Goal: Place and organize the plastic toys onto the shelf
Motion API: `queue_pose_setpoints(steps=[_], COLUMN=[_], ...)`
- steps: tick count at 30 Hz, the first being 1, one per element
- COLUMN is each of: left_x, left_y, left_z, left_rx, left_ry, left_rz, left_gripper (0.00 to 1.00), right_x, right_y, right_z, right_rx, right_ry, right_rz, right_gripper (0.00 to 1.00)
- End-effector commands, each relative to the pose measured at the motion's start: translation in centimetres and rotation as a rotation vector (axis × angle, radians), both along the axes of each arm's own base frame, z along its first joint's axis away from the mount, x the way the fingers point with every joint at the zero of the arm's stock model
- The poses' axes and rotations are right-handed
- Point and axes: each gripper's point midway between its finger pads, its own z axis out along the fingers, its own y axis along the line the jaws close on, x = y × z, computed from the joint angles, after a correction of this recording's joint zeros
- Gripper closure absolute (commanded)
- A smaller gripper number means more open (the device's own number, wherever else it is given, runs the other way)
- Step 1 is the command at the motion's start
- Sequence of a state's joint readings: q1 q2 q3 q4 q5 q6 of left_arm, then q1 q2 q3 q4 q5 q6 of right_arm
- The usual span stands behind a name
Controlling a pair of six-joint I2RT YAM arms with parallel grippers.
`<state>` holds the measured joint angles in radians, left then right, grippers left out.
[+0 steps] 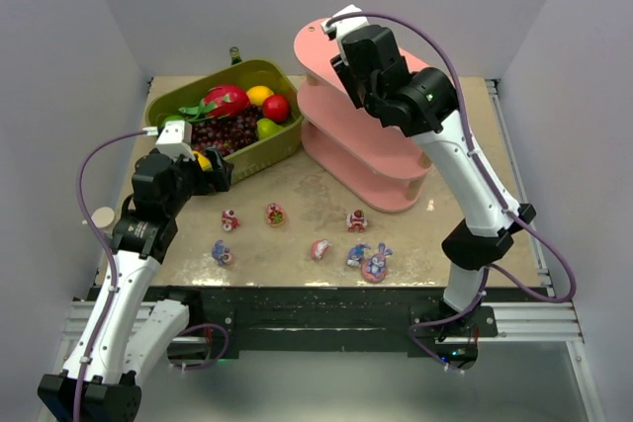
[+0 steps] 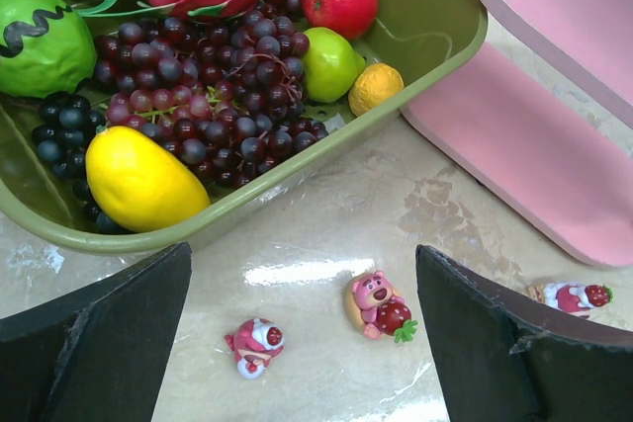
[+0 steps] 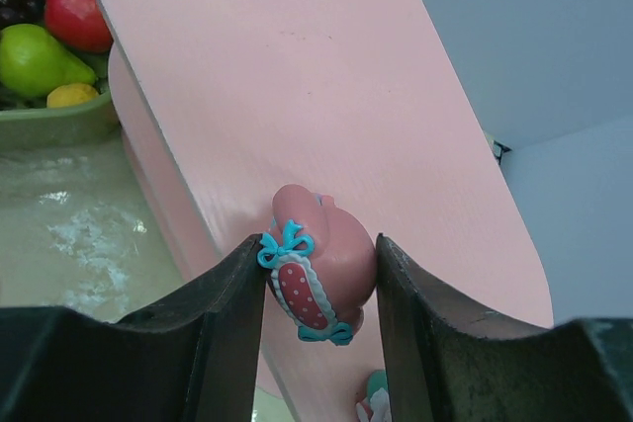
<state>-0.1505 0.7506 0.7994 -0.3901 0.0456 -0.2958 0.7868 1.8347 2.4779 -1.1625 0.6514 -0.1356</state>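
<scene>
My right gripper (image 3: pixel 318 279) is shut on a pink toy (image 3: pixel 336 249) with blue bows and a red dotted panel. It holds the toy just above the top board of the pink shelf (image 3: pixel 297 76), near the middle of that board's length. Several small toys lie on the table in front of the shelf, among them a blue-pink bunny (image 1: pixel 377 266). My left gripper (image 2: pixel 305 279) hangs open over a pink bear with a strawberry (image 2: pixel 379 305) and a pink-white toy (image 2: pixel 255 345), touching neither. A third toy (image 2: pixel 577 295) lies right of its fingers.
The olive-green basket (image 1: pixel 259 153) of plastic fruit and grapes stands at the back left, close to the shelf's left end and just beyond my left gripper (image 1: pixel 214 173). Grey walls enclose the table on three sides.
</scene>
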Motion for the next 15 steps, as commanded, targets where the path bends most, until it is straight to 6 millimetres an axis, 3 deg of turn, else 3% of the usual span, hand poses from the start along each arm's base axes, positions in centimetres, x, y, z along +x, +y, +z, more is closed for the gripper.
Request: queue_pose_setpoints(steps=[1, 15], left_x=[0.1, 0.2], left_y=[0.0, 0.0], left_z=[0.2, -0.1], left_rx=[-0.006, -0.006], left_ry=[-0.011, 0.0], left_rz=[-0.004, -0.003], left_gripper=[0.0, 0.01], right_x=[-0.2, 0.9], right_y=[-0.1, 0.4], right_z=[1.0, -0.3], right_rx=[0.028, 0.023], right_ry=[-0.001, 0.038], right_rz=[0.052, 0.079], right_gripper=[0.96, 0.89])
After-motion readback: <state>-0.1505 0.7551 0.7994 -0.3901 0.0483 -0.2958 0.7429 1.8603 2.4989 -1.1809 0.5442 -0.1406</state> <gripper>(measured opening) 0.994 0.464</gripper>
